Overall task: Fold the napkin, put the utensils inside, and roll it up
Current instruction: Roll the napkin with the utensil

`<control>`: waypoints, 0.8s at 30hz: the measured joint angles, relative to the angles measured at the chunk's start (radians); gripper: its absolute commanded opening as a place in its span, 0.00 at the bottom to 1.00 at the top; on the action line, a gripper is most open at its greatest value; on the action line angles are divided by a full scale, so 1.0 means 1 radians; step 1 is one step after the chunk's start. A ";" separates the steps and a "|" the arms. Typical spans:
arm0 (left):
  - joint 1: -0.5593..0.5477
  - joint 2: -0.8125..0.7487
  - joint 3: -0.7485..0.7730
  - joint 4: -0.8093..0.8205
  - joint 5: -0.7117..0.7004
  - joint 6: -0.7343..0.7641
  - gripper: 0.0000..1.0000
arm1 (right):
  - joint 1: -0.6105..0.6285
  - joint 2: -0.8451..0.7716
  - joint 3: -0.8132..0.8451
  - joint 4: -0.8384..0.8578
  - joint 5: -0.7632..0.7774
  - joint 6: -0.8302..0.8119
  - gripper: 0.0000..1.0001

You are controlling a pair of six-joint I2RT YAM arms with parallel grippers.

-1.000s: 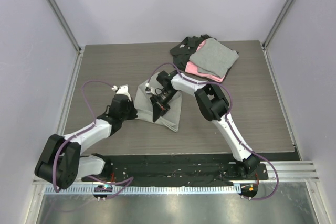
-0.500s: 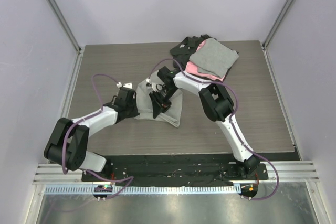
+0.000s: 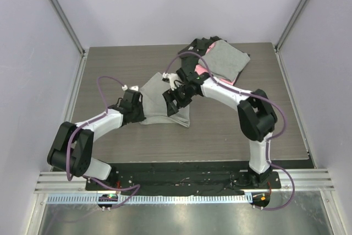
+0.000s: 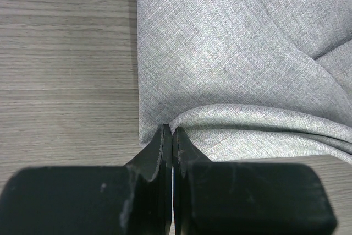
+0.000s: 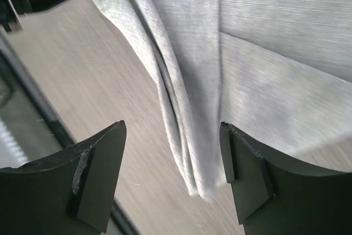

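The light-grey napkin lies folded over on the wooden table, with its layered edge showing in the right wrist view. My left gripper is shut, its tips pinching the napkin's near left corner where a fold rises. My right gripper hovers just over the napkin's near right part. It is open wide, its fingers on either side of the folded edge without touching it. The utensils are out of view.
A stack of cloths, grey on top of pink and black, sits at the back right close behind the right arm. Walls stand along three sides. A metal rail runs along the near edge.
My right gripper has opened and let go of the napkin, and its arm has swung back to the right. The napkin has settled flatter and wider. The left gripper stays shut on its corner.
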 measured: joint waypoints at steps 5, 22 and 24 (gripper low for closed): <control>0.024 0.002 0.014 -0.020 0.026 0.000 0.00 | 0.072 -0.159 -0.163 0.101 0.175 -0.076 0.76; 0.056 0.005 0.020 -0.040 0.066 -0.003 0.00 | 0.298 -0.203 -0.398 0.303 0.638 -0.243 0.72; 0.058 0.006 0.020 -0.040 0.068 -0.003 0.00 | 0.301 -0.210 -0.406 0.312 0.657 -0.254 0.71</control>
